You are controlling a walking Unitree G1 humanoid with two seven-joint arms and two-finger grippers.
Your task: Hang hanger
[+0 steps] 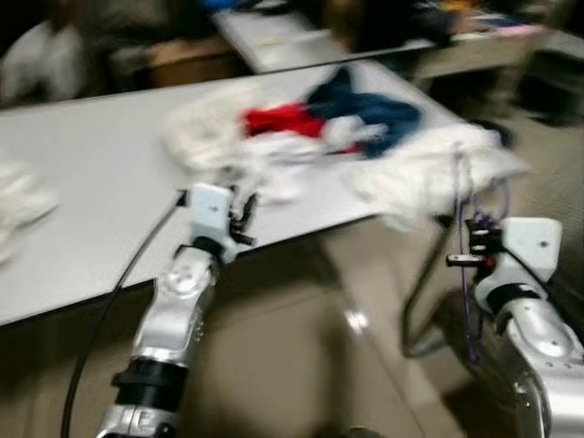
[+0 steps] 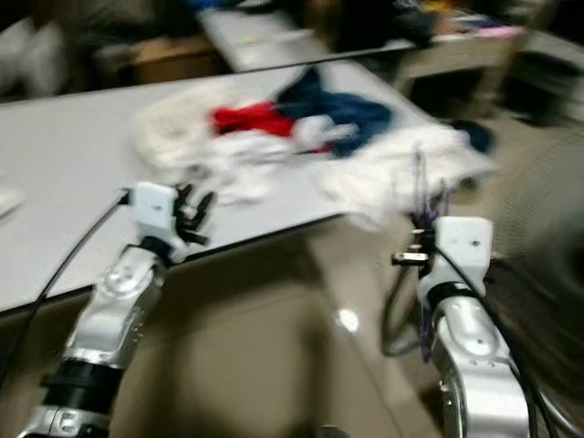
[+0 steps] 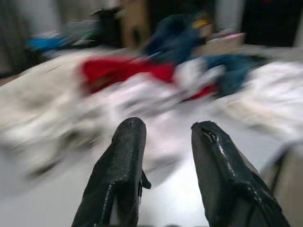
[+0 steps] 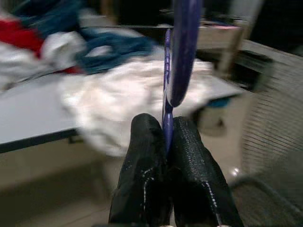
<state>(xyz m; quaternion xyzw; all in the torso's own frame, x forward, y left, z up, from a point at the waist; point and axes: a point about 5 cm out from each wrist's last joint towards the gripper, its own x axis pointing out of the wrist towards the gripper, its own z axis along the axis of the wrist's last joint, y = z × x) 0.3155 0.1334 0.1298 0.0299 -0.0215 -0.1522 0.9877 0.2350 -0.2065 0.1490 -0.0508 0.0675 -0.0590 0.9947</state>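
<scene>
- The grey tabletop [image 1: 91, 182] runs across the upper half of the head views, its near edge cutting diagonally past both arms; the pictures are blurred, which suggests the robot is on the move.
- A heap of clothes [image 1: 301, 137] lies on the tabletop's right part: white fabric, a red garment [image 1: 283, 119] and a dark blue garment [image 1: 365, 109] in the middle, and a white piece [image 1: 429, 173] drooping over the right corner. It looks like laundry waiting to be sorted.
- A second table [image 1: 283, 36] with clutter stands behind, and tan floor [image 1: 301, 365] shows below the tabletop's edge.
- The left claw [image 3: 163, 142] is raised at the tabletop's near edge, its two black fingers spread apart with nothing between them, aimed toward the clothes heap. It seems kept free, perhaps to help with a garment later.
- The right claw [image 4: 165, 142] is off the tabletop's right corner, over the floor, fingers pressed together on a thin purple hanger [image 4: 182, 52].
- The hanger stands upright above the pinch, its wire rising in front of the drooping white piece and also trailing below the wrist in the head views. Gripped at one narrow section, it likely can swing, so carrying it steady matters.
- No rail or hook is discernible; the hanging step is, I judge, not yet done.
</scene>
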